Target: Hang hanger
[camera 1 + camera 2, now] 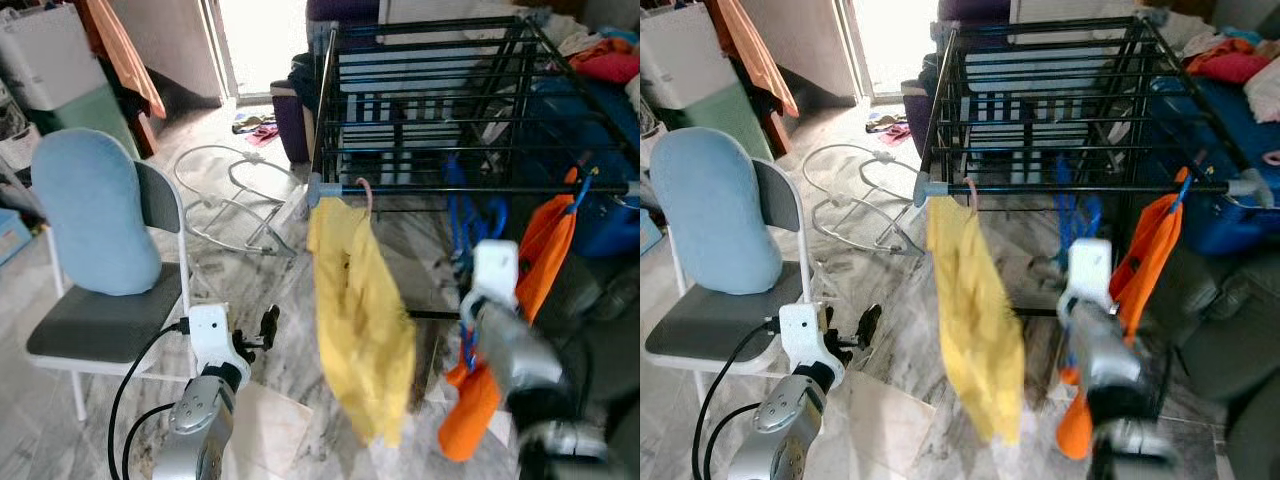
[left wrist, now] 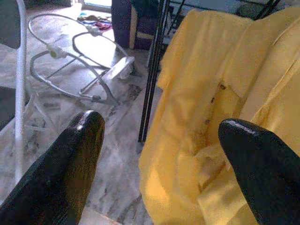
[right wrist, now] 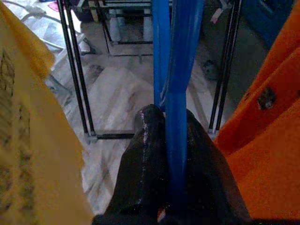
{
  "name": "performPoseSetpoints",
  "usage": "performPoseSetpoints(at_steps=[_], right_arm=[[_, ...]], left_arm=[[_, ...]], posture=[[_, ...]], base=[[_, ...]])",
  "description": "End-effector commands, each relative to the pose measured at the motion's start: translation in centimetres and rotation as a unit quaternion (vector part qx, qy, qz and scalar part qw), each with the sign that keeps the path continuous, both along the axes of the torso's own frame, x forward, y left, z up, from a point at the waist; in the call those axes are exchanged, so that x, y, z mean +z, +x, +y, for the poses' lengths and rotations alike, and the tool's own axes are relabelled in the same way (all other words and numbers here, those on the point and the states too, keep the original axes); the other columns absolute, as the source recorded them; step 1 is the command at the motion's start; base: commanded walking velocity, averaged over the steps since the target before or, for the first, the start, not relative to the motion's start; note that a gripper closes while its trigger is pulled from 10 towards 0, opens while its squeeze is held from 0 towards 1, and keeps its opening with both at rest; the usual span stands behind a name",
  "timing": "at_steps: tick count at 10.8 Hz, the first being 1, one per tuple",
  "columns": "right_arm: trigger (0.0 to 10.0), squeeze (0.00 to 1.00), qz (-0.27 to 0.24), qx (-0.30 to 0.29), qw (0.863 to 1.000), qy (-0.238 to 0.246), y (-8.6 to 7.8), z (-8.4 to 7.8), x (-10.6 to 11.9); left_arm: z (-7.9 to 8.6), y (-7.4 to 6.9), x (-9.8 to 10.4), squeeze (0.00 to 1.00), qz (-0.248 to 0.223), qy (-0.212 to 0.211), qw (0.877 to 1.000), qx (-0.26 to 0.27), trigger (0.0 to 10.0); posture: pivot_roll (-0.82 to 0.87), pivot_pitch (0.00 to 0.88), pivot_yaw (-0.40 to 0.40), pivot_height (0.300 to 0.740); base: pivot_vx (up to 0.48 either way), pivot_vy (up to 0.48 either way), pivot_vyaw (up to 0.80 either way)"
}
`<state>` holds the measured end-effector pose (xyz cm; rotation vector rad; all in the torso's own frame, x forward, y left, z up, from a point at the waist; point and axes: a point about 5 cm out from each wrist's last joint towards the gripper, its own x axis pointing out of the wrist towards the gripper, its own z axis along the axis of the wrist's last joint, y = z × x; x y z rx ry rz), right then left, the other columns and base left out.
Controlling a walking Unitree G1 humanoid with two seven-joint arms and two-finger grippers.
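so you're partway through this one as far as i can judge: the yellow shirt [image 1: 360, 320] already hangs off the front bar of the drying rack [image 1: 480, 188] on a pink hook, and the orange shirt [image 1: 545, 260] hangs further along that bar toward your right, near its end. what's left is the blue hanger [image 3: 176, 84], which isn't on the bar yet. your right gripper [image 3: 171, 154] has its two black fingers pressed tight onto it, pinching the blue plastic between them, and it sits in the gap between the two shirts, just beside the orange one and below the bar. the hanger's long axis runs roughly upright from the pinch, pointing up toward the rack; the head views are blurry there, so i can't tell which way the hook faces. you'd need to lift it and hook it over the bar between the shirts. your left gripper [image 2: 159, 168] is low beside the chair [image 1: 110, 330], fingers spread wide and empty, aimed at the yellow shirt.
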<state>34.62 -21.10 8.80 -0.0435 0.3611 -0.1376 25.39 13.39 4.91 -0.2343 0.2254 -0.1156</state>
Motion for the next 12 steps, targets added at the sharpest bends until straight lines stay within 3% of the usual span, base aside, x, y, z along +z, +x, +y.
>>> performPoseSetpoints(at_steps=[1,2,3,4,5,8,10,12], right_arm=[[10.0,0.0,-0.007,0.012,1.0,0.003,1.0,0.3,0.9],[10.0,0.0,0.005,0.02,1.0,0.002,1.8,0.3,1.4],[10.0,0.0,0.03,0.023,0.999,0.036,2.5,0.9,1.5],[10.0,0.0,0.035,0.03,0.998,0.032,2.7,1.3,1.6],[10.0,0.0,0.039,0.058,0.997,0.019,3.5,2.6,2.3],[10.0,0.0,0.046,0.038,0.996,0.069,4.0,3.7,2.6],[10.0,0.0,0.047,0.02,0.995,0.086,4.1,3.9,2.6],[10.0,0.0,0.052,-0.015,0.993,0.107,3.9,2.9,2.3]], left_arm=[[0.3,0.0,0.3,0.0,-0.001,0.007,1.0,0.001,10.0],[0.3,0.0,0.3,0.0,-0.001,0.007,1.0,0.001,10.0],[0.5,-0.2,0.4,0.0,0.001,0.01,1.0,0.001,10.0],[0.5,-0.2,0.4,0.0,0.001,0.011,1.0,0.001,10.0],[1.0,-0.7,0.5,0.0,0.003,0.015,1.0,0.006,10.0],[2.6,-2.0,1.1,0.0,0.01,0.035,0.999,0.015,10.0],[4.1,-2.8,1.6,0.0,0.014,0.047,0.999,0.023,10.0],[4.5,-3.3,1.9,0.0,0.024,0.057,0.998,0.015,10.0]], posture=[[-0.09,0.0,0.073,0.74],[-0.09,0.0,0.073,0.74],[-0.08,0.0,0.068,0.74],[-0.06,0.0,0.059,0.74],[-0.03,0.0,0.049,0.74],[0.06,0.0,0.047,0.74],[0.11,0.0,0.061,0.74],[0.13,0.0,0.076,0.74]], base=[[0.0,0.0,0.0],[0.0,0.0,0.0],[0.0,0.0,0.0],[0.0,0.0,0.0],[0.0,0.0,0.0],[0.0,0.0,0.0],[0.0,0.0,0.0],[0.0,0.0,0.0]])
